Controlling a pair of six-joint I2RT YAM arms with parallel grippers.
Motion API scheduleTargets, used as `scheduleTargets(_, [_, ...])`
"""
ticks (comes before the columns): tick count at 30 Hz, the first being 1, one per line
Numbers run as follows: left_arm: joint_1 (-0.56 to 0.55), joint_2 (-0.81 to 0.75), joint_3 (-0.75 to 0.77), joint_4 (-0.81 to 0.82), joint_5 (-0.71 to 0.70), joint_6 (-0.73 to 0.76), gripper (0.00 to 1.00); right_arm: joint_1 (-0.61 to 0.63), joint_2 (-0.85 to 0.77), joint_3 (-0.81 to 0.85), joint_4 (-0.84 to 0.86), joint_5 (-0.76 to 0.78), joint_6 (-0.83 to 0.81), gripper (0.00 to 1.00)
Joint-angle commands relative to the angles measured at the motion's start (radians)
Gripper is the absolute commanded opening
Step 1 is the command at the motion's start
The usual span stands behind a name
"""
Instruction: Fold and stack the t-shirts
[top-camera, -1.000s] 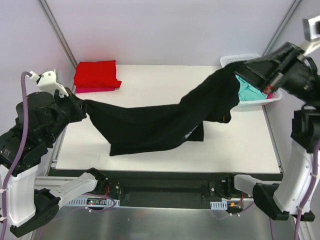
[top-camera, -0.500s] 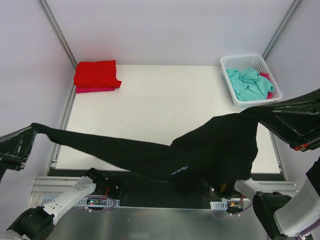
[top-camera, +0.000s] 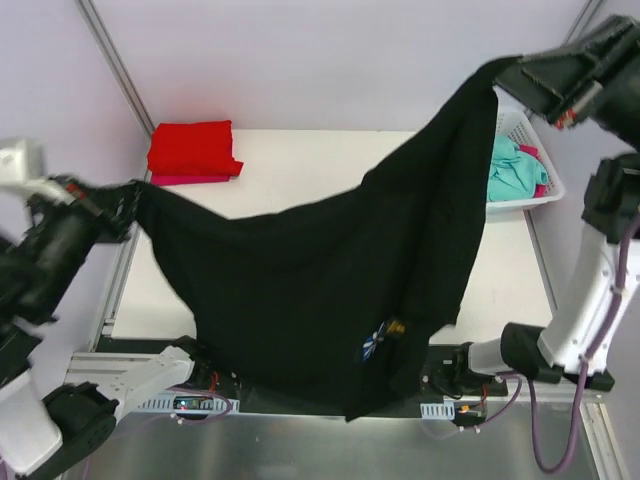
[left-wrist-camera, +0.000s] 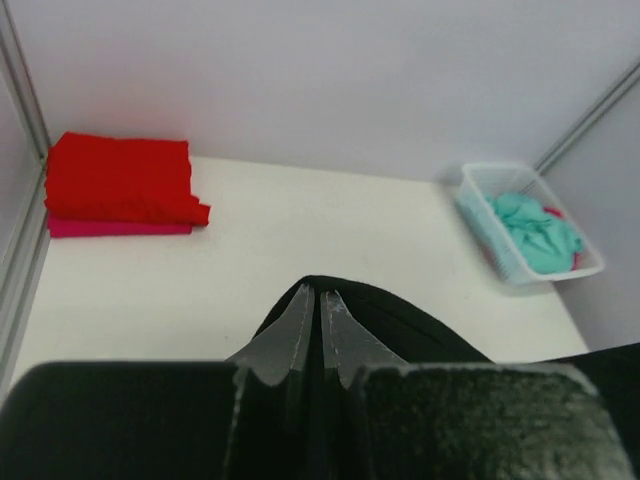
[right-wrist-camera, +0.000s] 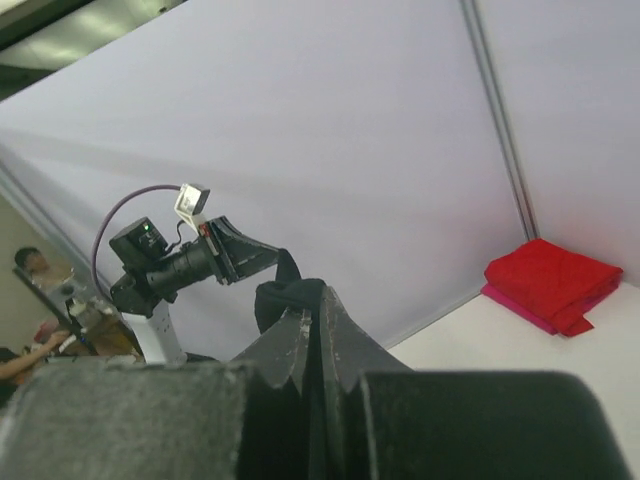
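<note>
The left tool (top-camera: 133, 198) and right tool (top-camera: 503, 70) each pinch an end of the black shirt (top-camera: 330, 290), which is stretched above the bench (top-camera: 300, 160), its lower edge hanging past the near side.

Black t-shirt (top-camera: 320, 270): its lowest part hangs past the near edge of the worktop (top-camera: 300, 165). The print shows only as a small blue, white and yellow fleck in a fold, too crumpled to read.
Worktop: middle and near part hidden behind the hanging cloth.
Basket (top-camera: 522, 206): left side covered by the shirt.
Teal t-shirt (top-camera: 512, 172): partly covered the same way.
Pink t-shirt (top-camera: 185, 180): only a thin edge shows under the red t-shirt (top-camera: 192, 147).
Left gripper (top-camera: 128, 196): motion-blurred from above, fingertips buried in black cloth.
Right gripper (top-camera: 505, 72): its arm is cut off at the top right corner, fingertips lost in the cloth.
</note>
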Motion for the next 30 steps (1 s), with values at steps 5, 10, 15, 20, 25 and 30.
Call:
scheduleTargets(5, [0.049, 0.437, 0.059, 0.210, -0.063, 0.076, 0.00, -0.062, 0.318, 0.083, 0.302, 0.022, 0.191, 0.01])
scheduleTargets(10, [0.186, 0.652, 0.372, 0.225, 0.147, -0.031, 0.00, -0.079, 0.443, 0.242, 0.395, 0.079, 0.283, 0.01])
scheduleTargets(15, [0.195, 0.614, 0.363, 0.261, 0.164, -0.019, 0.00, -0.082, 0.358, 0.167, 0.413, 0.053, 0.242, 0.01])
scheduleTargets(20, [0.193, 0.479, 0.303, 0.276, 0.153, 0.009, 0.00, -0.114, 0.299, 0.160, 0.412, 0.054, 0.241, 0.01])
scheduleTargets(25, [0.193, 0.331, 0.099, 0.275, 0.135, -0.004, 0.00, -0.114, 0.177, 0.062, 0.415, 0.010, 0.253, 0.01])
scheduleTargets(30, [0.193, 0.159, -0.062, 0.273, 0.170, -0.042, 0.00, -0.114, 0.049, -0.004, 0.351, 0.020, 0.231, 0.01])
